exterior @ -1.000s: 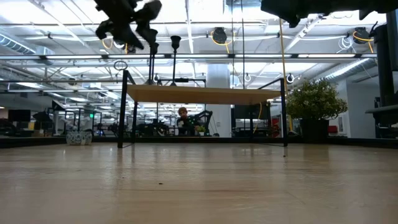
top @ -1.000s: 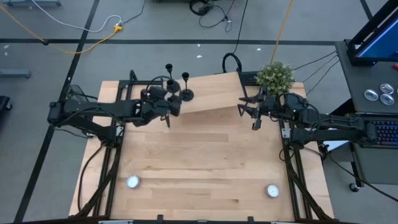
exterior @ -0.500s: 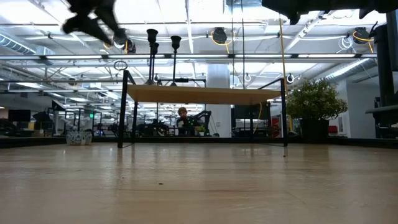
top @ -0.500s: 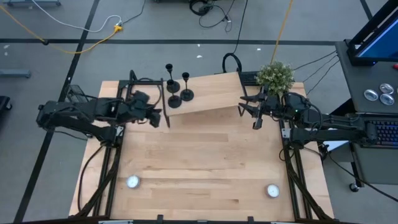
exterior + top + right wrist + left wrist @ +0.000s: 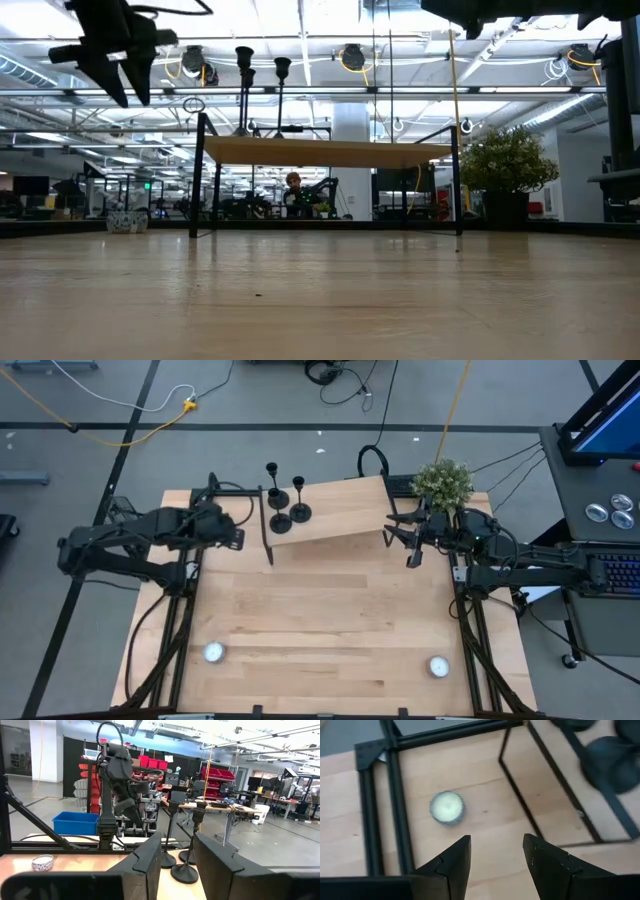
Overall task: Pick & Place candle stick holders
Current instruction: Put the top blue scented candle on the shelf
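Three candlesticks [image 5: 283, 502] are standing bunched on the raised shelf's [image 5: 335, 515] back-left corner, w/ bases blurred and cut off in left wrist view, while the left gripper [image 5: 496, 857] is hanging part-open, empty, beside the shelf, and the right gripper [image 5: 177, 856] is idling narrow-gapped, empty, at shelf's other end.

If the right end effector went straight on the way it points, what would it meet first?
Probably the nearest of the candle stick holders on the raised wooden shelf, though depth is unclear.
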Motion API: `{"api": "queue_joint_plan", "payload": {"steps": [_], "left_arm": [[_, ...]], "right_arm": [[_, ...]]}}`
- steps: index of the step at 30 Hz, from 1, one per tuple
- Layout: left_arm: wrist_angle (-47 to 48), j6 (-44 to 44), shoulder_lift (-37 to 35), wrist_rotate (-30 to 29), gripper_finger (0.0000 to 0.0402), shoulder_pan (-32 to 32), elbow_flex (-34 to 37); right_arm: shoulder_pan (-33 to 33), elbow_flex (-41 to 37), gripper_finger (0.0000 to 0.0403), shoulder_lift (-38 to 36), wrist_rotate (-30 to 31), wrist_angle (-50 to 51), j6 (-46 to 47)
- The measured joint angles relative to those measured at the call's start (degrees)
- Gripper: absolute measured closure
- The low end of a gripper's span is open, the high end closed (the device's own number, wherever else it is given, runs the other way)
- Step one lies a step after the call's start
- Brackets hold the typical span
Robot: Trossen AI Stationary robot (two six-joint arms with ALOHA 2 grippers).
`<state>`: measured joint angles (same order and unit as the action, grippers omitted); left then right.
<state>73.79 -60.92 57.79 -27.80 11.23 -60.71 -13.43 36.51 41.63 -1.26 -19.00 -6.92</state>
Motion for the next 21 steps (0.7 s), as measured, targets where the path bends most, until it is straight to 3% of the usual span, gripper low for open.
{"api": "queue_joint_plan", "payload": {"steps": [11,21], "left_arm": [[-0.3,16.3,4.8,5.7,0.0215,12.1,0.0],[-0.3,22.1,4.9,7.2,0.0215,13.5,0.0]], "right_arm": [[0.0,0.0,0.0298,0.0,0.0,0.0,0.0],[0.0,0.0,0.0298,0.0,0.0,0.0,0.0]]}}
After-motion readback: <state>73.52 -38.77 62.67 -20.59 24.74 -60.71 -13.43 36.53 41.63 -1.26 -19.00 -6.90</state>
